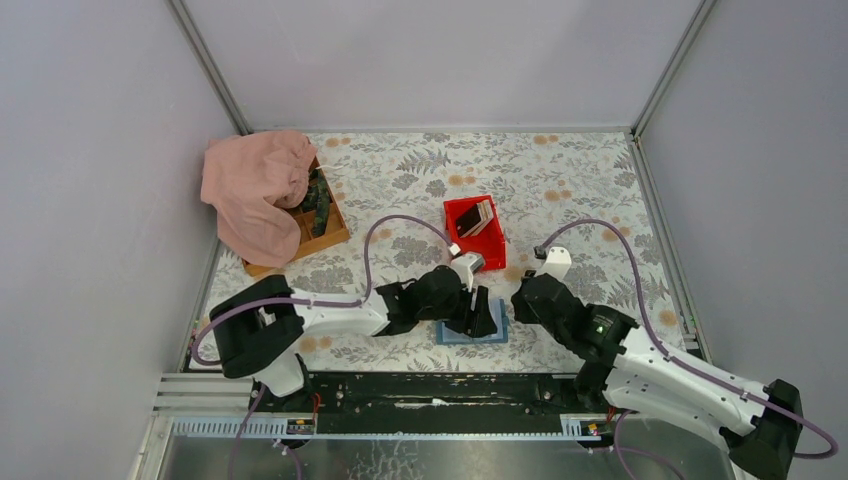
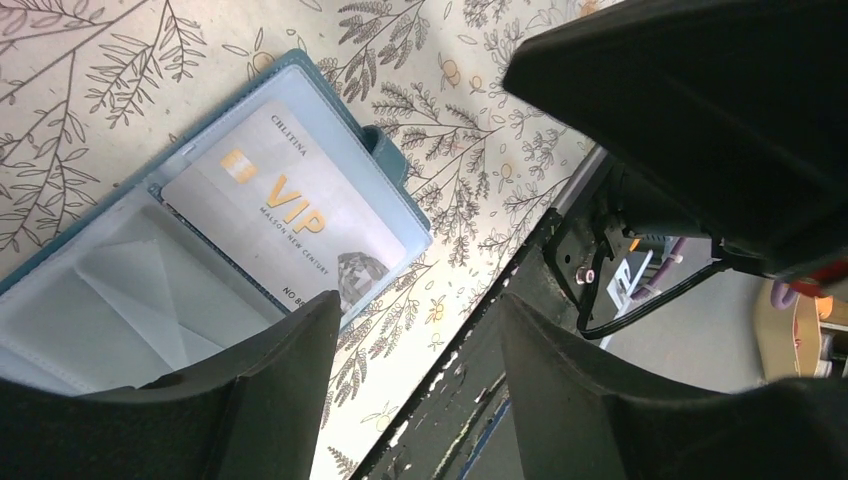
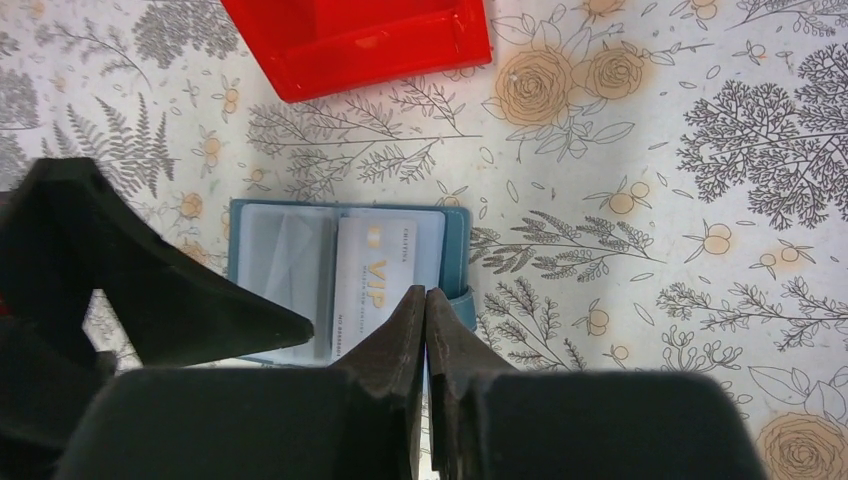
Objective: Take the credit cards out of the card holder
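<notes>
The card holder lies open on the floral table near the front edge, a blue wallet with clear sleeves. One white credit card marked VIP sits in its right sleeve. More credit cards lean in the red bin. My left gripper is open just above the wallet's near edge, one finger over the sleeve and nothing between the jaws. My right gripper is shut and empty, its tip over the card's right edge by the wallet's strap.
The red bin stands just behind the wallet. A wooden tray half covered by a pink cloth sits at the back left. A black rail runs along the table's near edge, and grey walls enclose the other sides.
</notes>
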`<state>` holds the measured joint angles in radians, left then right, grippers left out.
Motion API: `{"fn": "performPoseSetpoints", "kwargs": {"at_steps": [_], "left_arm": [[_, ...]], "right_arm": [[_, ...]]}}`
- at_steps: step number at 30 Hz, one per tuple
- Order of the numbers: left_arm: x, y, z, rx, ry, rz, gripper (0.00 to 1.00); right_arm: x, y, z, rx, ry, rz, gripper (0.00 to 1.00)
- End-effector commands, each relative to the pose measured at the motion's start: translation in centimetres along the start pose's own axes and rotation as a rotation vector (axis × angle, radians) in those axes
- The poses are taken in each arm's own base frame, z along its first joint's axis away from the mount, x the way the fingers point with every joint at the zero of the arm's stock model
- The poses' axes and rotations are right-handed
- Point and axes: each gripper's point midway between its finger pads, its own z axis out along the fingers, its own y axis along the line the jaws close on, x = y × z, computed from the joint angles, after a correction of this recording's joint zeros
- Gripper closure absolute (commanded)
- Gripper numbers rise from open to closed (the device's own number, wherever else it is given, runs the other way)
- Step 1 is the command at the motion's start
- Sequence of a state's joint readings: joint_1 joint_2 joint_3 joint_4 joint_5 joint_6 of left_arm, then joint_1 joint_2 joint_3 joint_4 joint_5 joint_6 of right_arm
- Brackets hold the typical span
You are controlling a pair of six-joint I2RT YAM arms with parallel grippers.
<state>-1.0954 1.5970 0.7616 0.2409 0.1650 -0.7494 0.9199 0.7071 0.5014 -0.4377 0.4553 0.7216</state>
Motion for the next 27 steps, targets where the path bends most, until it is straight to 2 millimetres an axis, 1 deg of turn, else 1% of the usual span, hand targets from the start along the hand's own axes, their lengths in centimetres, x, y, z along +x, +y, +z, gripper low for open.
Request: {"fn": "performPoseSetpoints", "kwargs": {"at_steps": [1, 4, 7, 11, 14, 21, 27], "left_arm": [[-2.6, -1.8, -1.5, 0.042, -0.114, 0.035, 0.34], [-2.7, -0.7, -2.5, 0.019, -0.146, 0.03, 0.34], [-2.1, 0.9, -2.8, 0.013, -0.159, -0.006, 0.35], [-1.2, 2.4, -2.4, 0.001, -0.155, -0.034, 0.41], [-0.7, 2.8, -1.7, 0.011, -0.148, -0.048, 0.44], [-0.5, 3.5, -0.9, 0.016, -0.143, -0.069, 0.45], [-0.6, 4.3, -0.9, 0.008, -0.153, -0.085, 0.46]], "right_arm": [[0.2, -0.6, 0.6, 0.04, -0.003, 0.0, 0.92], [0.8, 0.5, 1.2, -0.009, 0.025, -0.009, 0.93], [2.0, 1.2, 2.3, -0.021, 0.072, -0.03, 0.99], [3.3, 2.1, 3.7, -0.039, 0.126, -0.053, 1.0], [4.2, 2.4, 4.6, -0.042, 0.158, -0.066, 1.0], [6.6, 1.7, 5.7, -0.01, 0.241, -0.073, 1.0], [8.2, 0.6, 6.2, 0.019, 0.298, -0.055, 1.0]]}}
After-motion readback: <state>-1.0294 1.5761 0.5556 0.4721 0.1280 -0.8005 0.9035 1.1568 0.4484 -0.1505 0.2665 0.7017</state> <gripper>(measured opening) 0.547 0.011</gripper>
